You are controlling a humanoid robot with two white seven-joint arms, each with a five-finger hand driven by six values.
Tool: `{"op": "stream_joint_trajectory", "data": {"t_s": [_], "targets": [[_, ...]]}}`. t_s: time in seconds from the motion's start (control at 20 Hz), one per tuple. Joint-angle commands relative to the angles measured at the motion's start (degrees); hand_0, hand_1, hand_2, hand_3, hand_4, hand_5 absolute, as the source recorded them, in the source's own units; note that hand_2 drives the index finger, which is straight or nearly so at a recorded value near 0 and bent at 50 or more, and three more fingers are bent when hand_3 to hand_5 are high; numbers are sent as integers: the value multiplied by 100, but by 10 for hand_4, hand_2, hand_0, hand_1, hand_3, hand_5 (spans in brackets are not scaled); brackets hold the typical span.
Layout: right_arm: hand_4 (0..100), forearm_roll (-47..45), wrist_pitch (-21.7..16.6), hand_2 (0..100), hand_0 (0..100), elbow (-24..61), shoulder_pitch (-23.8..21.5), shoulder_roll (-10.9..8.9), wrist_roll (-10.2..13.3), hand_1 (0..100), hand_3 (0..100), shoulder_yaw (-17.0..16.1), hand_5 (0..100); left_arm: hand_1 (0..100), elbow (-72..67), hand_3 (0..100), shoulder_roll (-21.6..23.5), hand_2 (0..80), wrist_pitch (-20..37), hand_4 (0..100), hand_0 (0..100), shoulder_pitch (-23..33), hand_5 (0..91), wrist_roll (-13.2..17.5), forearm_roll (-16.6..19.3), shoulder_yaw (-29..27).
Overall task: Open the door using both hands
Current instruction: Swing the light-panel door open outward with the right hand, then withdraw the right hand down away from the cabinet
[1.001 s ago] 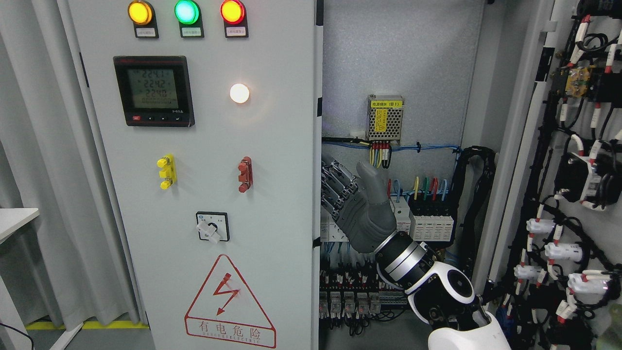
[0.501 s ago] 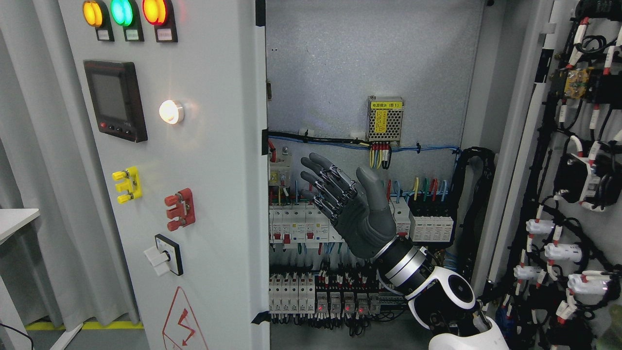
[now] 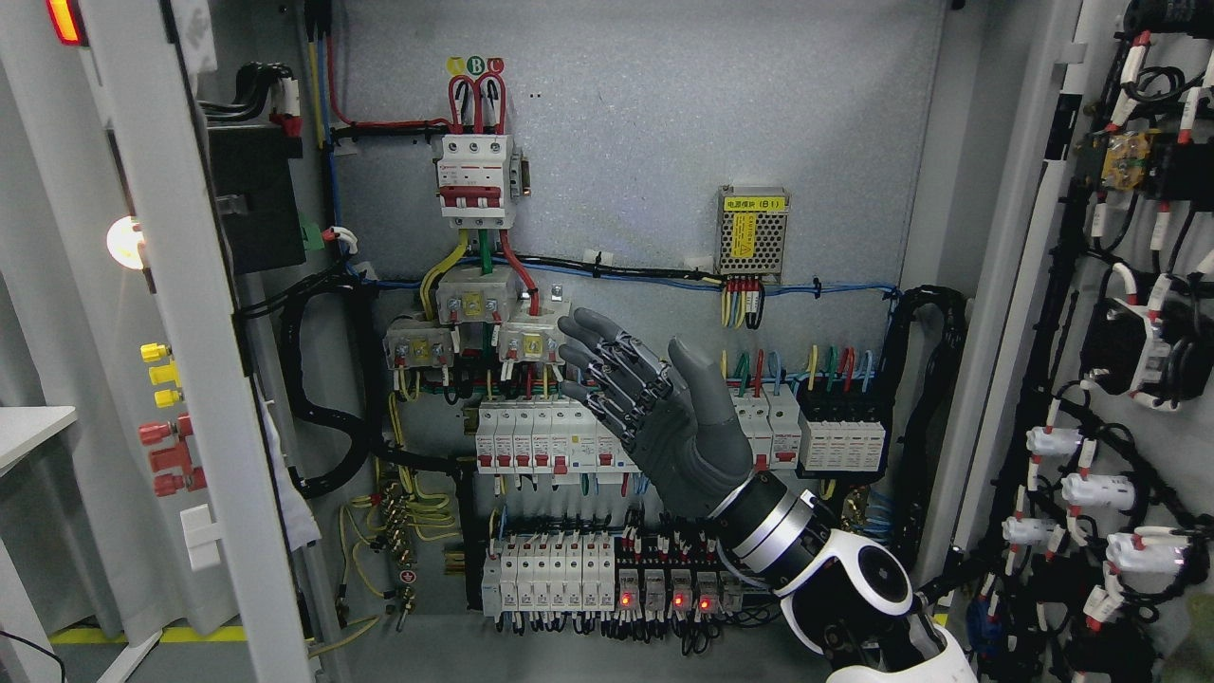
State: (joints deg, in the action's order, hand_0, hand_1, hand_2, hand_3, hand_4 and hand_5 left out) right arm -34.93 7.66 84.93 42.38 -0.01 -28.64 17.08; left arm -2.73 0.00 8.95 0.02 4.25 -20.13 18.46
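The left cabinet door point(image 3: 180, 398) stands swung wide, seen almost edge-on at the picture's left, its lamps and switches poking out on its outer face. The right door point(image 3: 1119, 379) is also swung out at the far right, its wired inner side facing me. My right hand point(image 3: 635, 398) comes up from the lower right, raised in front of the cabinet's breakers with its grey fingers point(image 3: 593, 351) spread and holding nothing. It touches neither door. No left arm shows.
Inside the cabinet point(image 3: 664, 142) are rows of breakers point(image 3: 541, 436), coloured wiring, a small power supply point(image 3: 754, 228) and black cable bundles point(image 3: 322, 398). A grey curtain and a white table corner point(image 3: 33, 422) lie to the left.
The left door has swung far to the left, from nearly shut to fully out, uncovering the breakers and wiring. My right hand has drifted slightly left and stays spread.
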Motion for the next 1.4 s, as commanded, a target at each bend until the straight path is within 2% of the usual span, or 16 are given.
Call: {"op": "stream_joint_trajectory", "data": {"t_s": [0.0, 0.4, 0.6, 0.75, 0.95, 1.1, 1.35], "targets": [[0, -5, -10, 0, 219, 243, -28, 1, -54, 0, 0, 656, 0, 0, 1, 28, 132, 27, 2, 33, 289, 174, 0, -3, 0, 0], [0, -32, -10, 0, 218, 480, -502, 1, -123, 0, 0, 1271, 0, 0, 1, 28, 132, 28, 11, 34, 289, 174, 0, -3, 0, 0], [0, -41, -19, 0, 219, 542, -555, 1, -659, 0, 0, 1596, 0, 0, 1, 28, 132, 28, 11, 33, 289, 174, 0, -3, 0, 0], [0, -49, -19, 0, 219, 577, -555, 1, -686, 0, 0, 1693, 0, 0, 1, 28, 141, 28, 11, 33, 289, 174, 0, -3, 0, 0], [0, -426, -19, 0, 219, 682, -538, 1, -695, 0, 0, 2000, 0, 0, 1, 28, 149, 27, 11, 34, 289, 165, 0, -3, 0, 0], [0, -497, -10, 0, 219, 700, -538, 1, -695, 0, 0, 2062, 0, 0, 1, 28, 167, 27, 11, 34, 289, 165, 0, -3, 0, 0], [0, -498, 7, 0, 219, 814, -529, 1, -695, 0, 0, 2571, 0, 0, 1, 27, 211, 27, 11, 32, 289, 165, 0, -3, 0, 0]]}}
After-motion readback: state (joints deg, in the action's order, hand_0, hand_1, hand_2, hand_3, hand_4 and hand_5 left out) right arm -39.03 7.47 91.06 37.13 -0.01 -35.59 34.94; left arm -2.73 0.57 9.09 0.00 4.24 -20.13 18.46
